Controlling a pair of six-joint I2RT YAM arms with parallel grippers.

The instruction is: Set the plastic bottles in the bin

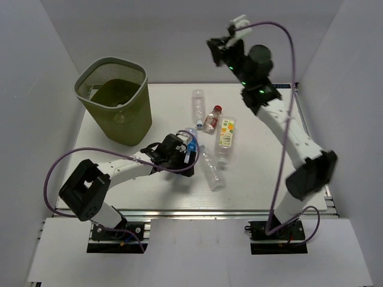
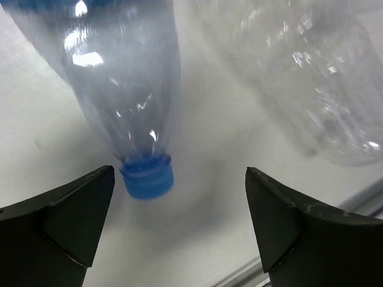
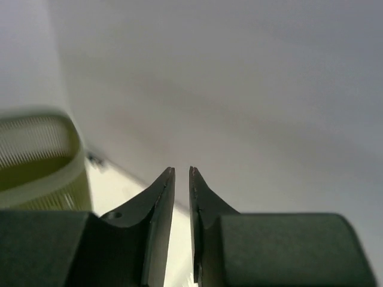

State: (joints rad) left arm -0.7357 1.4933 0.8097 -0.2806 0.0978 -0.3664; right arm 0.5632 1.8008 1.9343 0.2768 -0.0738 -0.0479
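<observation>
Finding: your left hand point(image 2: 179, 174) sits low over the table point(image 1: 257, 179), fingers spread wide. The blue-capped bottle point(image 2: 128, 89) lies between them, cap end toward the wrist. Your right hand point(image 3: 182, 173) is raised high over the far edge of the table. Its fingers are all but pressed together and nothing is between them.

Location: the bin point(image 1: 114, 98) stands at the far left corner of the table, well apart from the bottles, which lie loose near the middle.

Risks:
- The left fingers flank the tapered neck rather than the body. Close there and the bottle may squirt forward or hang and swing during the carry.
- A clear bottle point(image 2: 311, 89) lies just beside the right-side finger. A sideways correction could knock it, and it looks light and round enough to roll toward the near edge.
- The carry to the bin must clear its rim. A low pass could tip it.

Count:
- Five bottles on the table: the blue-capped one, two plain clear point(image 1: 196, 106) point(image 1: 209, 168), one red-capped point(image 1: 212, 118) and one juice-labelled point(image 1: 225, 133).
- One bin; I cannot tell its contents through the mesh.
- Two hands.
</observation>
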